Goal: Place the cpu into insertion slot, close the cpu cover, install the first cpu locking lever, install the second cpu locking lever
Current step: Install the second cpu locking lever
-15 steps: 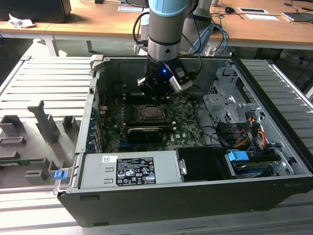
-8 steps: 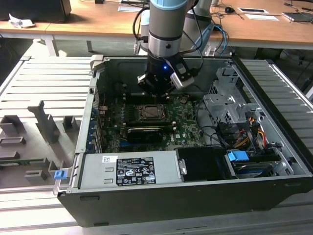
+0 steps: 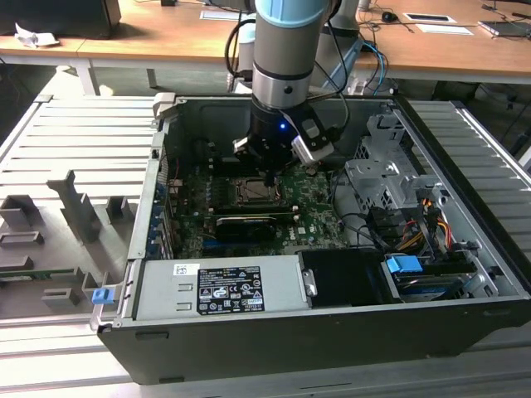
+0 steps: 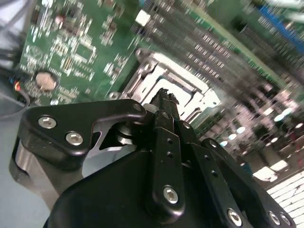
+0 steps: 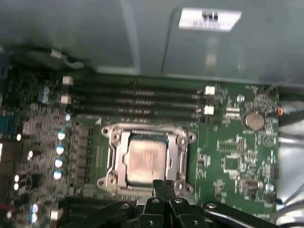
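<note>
Gripper (image 5: 164,186) pinched closed, empty, at cpu cover (image 5: 124,156) edge; cpu (image 5: 146,159) seated beneath.

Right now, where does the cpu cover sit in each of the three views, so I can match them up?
Exterior view: the cpu cover lies on the green board, directly under the hand.
First wrist view: the grey frame rings the pale cpu, just beyond the hand's fingertips.
Second wrist view: its metal frame shows just past the fingertips.
Shared landmark: the round coin battery in both wrist views.
</note>
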Tool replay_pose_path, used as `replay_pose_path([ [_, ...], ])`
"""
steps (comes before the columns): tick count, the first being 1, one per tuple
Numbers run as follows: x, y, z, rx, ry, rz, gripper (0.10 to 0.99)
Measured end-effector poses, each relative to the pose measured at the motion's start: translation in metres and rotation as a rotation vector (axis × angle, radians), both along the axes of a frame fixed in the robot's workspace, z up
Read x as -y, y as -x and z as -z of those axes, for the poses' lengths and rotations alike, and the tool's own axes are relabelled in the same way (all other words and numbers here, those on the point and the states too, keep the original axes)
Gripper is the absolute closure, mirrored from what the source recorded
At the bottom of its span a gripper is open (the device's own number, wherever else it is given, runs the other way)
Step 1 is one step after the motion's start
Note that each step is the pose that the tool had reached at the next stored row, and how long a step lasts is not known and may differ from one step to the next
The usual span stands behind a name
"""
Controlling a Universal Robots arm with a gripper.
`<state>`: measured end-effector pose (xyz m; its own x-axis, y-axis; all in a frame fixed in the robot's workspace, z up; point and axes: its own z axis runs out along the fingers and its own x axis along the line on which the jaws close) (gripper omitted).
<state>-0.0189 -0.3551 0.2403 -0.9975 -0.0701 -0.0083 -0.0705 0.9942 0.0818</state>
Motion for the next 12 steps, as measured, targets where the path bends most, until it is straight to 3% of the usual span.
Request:
replay_pose_path([
  [2,0.0079,0.0,0.0006,-0.0032,-0.003,0.0,0.98],
  [4,0.0127,0.0001,0.001,-0.0033,-0.007,0.0,0.98],
  [6,0.0213,0.0027,0.0014,-0.0033,-0.008,0.0,0.98],
  [12,0.0229,0.0299,0.0026,-0.0034,-0.011,0.0,0.98],
])
